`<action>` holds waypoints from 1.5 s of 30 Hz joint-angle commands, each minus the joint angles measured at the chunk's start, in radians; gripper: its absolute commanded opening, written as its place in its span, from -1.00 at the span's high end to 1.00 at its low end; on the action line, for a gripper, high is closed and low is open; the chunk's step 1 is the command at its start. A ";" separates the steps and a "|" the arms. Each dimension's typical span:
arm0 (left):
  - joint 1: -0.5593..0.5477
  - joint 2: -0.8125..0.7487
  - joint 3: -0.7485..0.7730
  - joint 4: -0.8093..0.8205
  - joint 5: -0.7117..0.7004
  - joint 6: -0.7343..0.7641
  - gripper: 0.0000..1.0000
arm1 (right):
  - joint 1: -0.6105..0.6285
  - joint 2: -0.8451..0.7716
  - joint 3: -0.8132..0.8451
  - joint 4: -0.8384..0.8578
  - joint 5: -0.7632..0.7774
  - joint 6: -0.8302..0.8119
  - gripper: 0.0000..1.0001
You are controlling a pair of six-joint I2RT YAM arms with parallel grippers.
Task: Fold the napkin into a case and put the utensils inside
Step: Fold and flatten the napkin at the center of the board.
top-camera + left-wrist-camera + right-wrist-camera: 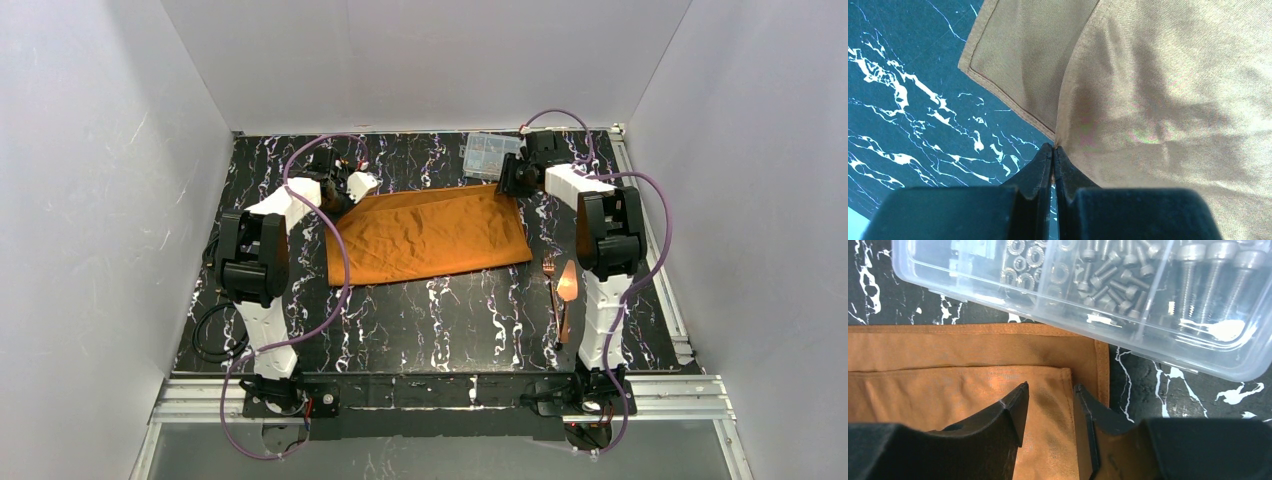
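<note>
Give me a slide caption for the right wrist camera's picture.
Right fingers open over the folded orange napkin, clear box of bolts and nuts just beyond.

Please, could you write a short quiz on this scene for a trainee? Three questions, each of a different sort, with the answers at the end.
1. True or false: the left end effector is shut on a corner of the napkin.
2. Where do the utensils lie?
A) inside the napkin
B) on the table, right of the napkin
C) in the left end effector
3. Name the clear thing that stands just beyond the open right end effector.

Key
1. True.
2. B.
3. The box, with screws inside.
</note>
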 commanded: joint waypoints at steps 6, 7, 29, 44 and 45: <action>-0.006 -0.040 0.022 -0.015 0.022 -0.008 1.00 | 0.015 0.020 0.052 -0.013 0.056 -0.006 0.21; -0.006 -0.040 0.021 -0.016 0.022 -0.009 1.00 | 0.017 0.022 0.049 -0.017 0.060 -0.006 0.23; -0.006 -0.042 0.019 -0.015 0.029 -0.002 1.00 | 0.108 -0.009 0.028 -0.035 0.250 -0.034 0.75; -0.006 -0.083 0.002 -0.009 0.032 -0.004 1.00 | 0.115 -0.161 -0.054 0.034 0.432 -0.041 0.95; -0.006 -0.086 0.003 -0.010 0.033 -0.007 1.00 | 0.115 -0.153 -0.052 0.034 0.429 -0.037 0.96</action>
